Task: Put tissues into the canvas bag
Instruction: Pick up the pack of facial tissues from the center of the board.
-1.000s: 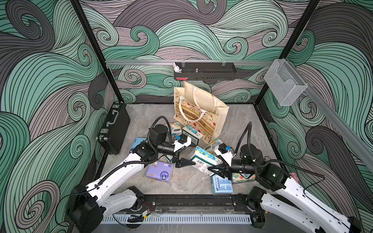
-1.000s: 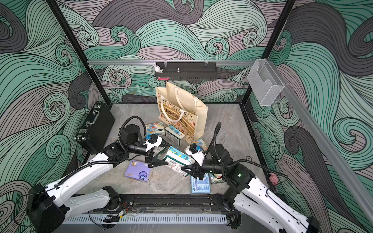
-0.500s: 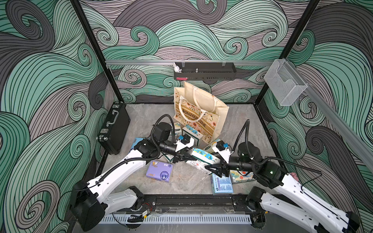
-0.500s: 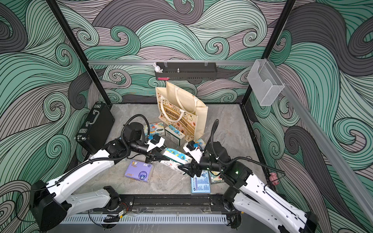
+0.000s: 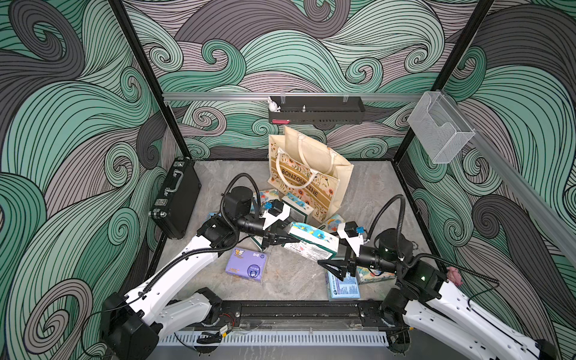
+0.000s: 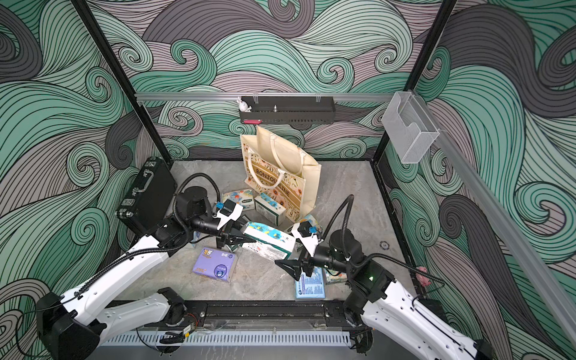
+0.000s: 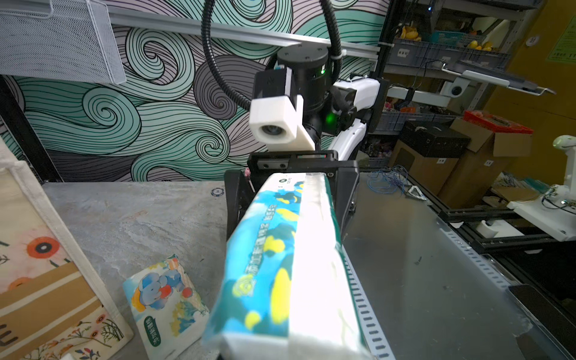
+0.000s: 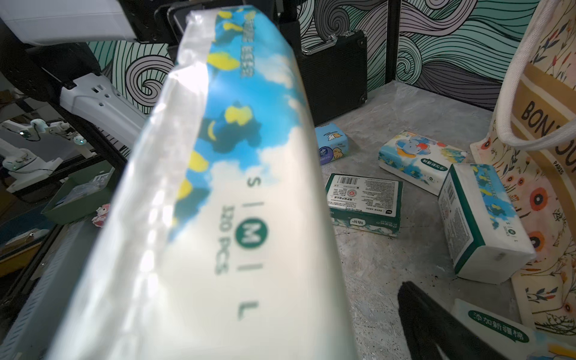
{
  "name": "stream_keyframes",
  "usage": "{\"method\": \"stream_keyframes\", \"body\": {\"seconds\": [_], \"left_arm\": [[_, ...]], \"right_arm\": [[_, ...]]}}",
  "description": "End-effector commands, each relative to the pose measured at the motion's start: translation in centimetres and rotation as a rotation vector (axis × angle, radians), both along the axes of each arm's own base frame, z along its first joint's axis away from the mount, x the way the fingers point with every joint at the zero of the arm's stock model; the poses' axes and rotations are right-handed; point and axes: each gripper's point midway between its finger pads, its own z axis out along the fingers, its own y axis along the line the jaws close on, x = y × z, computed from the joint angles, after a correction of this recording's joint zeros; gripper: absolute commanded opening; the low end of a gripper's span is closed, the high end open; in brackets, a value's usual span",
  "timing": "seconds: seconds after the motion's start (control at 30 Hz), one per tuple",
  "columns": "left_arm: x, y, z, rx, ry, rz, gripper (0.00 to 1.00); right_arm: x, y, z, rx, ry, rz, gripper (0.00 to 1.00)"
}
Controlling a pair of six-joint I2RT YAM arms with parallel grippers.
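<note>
The blue-and-white pack (image 5: 311, 241) sits mid-scene, on the near side of the canvas bag (image 5: 314, 174), and I think it's up off the table (image 5: 290, 280). L gripper (image 5: 282, 238) is pinched shut on its left end. R gripper (image 5: 331, 270) is wide open by its right end, w/ nothing in it. Pack looks soft, light & squishy; wrap looks slippy. So I'd grab a short end, deep. More tissues, e.g. the purple pack (image 5: 247, 265), lie nearer.

Tissue pack (image 5: 311, 241) now in left hand (image 5: 285, 238)
</note>
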Motion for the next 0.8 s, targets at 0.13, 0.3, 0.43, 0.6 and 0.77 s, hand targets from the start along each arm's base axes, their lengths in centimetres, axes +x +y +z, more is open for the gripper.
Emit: {"method": "stream_keyframes", "body": {"seconds": [0.13, 0.3, 0.43, 0.6, 0.77], "left_arm": [[-0.6, 0.3, 1.8, -0.056, -0.005, -0.031, 0.21], [-0.8, 0.4, 2.1, -0.061, -0.010, -0.029, 0.21], [-0.7, 0.4, 2.3, -0.063, -0.009, -0.020, 0.24], [1.9, 0.4, 1.8, -0.012, 0.009, 0.153, 0.76], [8.5, 2.9, 0.2, 0.078, -0.032, 0.599, 0.86]], "right_arm": [[-0.7, 1.5, 4.1, 0.204, -0.018, 0.085, 0.91], [-0.8, 1.9, 4.7, 0.248, -0.008, 0.108, 0.73], [-0.5, 1.9, 4.9, 0.246, -0.006, 0.095, 0.54], [0.9, 0.9, 4.7, 0.182, -0.011, -0.017, 0.51], [4.0, -1.1, 5.1, -0.029, -0.075, -0.210, 0.49]]}}
